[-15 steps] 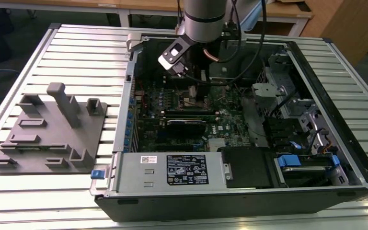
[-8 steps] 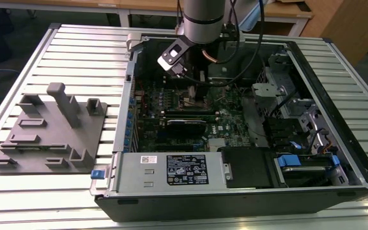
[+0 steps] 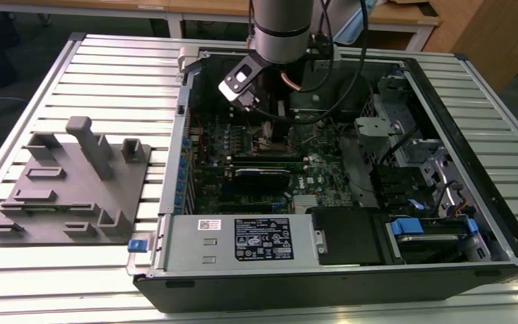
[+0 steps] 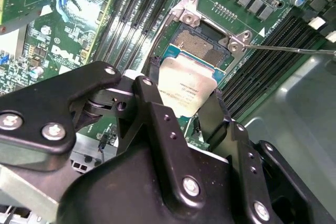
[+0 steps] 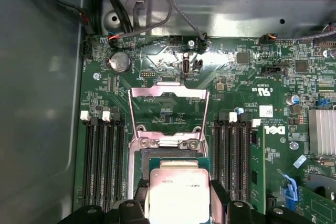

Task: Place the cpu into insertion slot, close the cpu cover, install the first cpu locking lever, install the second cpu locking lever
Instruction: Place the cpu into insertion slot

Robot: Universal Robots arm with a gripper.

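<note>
Currently the fingers (image 4: 219, 109) of my gripper (image 4: 187, 88) clamp the chip (image 4: 181, 93) just over the socket (image 4: 202, 45), toward eleven o'clock inside the case (image 3: 349, 287) in the exterior view, cover (image 5: 169, 93) open. I fear tilt or offset would damage the socket.

One cpu (image 5: 176, 195) between the jaws, above one slot (image 4: 199, 45), with one cover (image 5: 142, 93) raised just beyond. Two banks of memory slots (image 5: 102, 161) (image 5: 233, 156) flank the jaws, one on each side. Also counted: one coin cell (image 5: 119, 62), one motherboard (image 5: 157, 66), one case (image 3: 331, 283), one grey tray (image 3: 70, 202), one surface (image 3: 106, 74).
</note>
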